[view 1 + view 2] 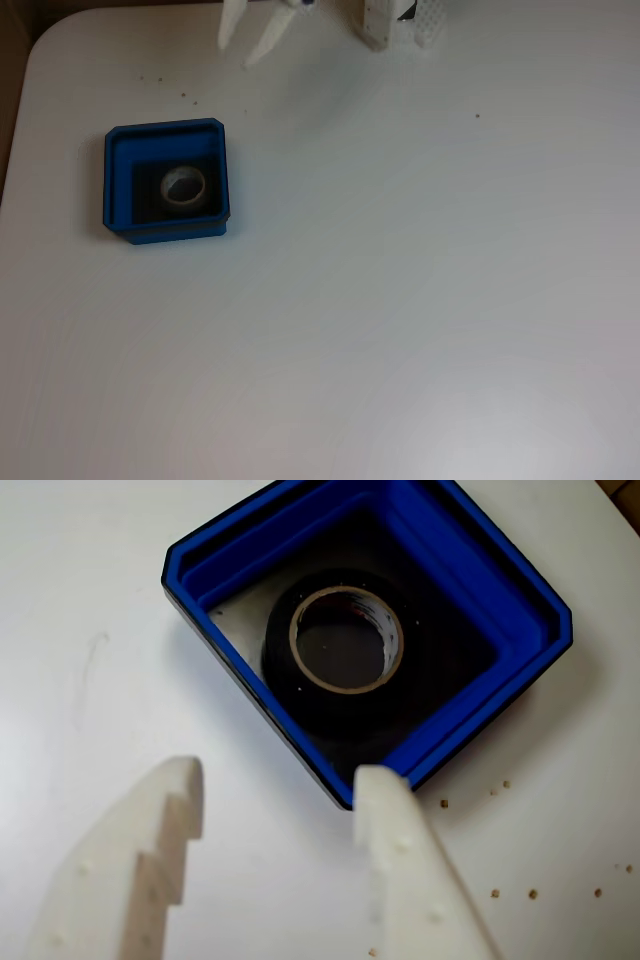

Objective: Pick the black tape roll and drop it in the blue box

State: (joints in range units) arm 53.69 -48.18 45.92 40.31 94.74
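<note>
Here, one small ring of black tape with a whitish inner core (pixel 345 655) lies flat on the dark floor of one square, shallow, bright-blue plastic tray with clipped corners (pixel 520 630), roughly in the middle of it. In the view from above, the same tape roll (pixel 184 187) sits inside the blue tray (pixel 118 190), which rests on the white table (pixel 400 300) toward its left side. One white two-finger gripper (pixel 285 800) appears in the view that rides on it: its two fingers (pixel 150 850) are spread apart with nothing between them, just short of the tray's near corner. From above, the gripper (pixel 245 45) hangs at the top edge, well apart from the tray. A few brown crumbs (pixel 530 892) lie scattered on the table beside the tray.
</note>
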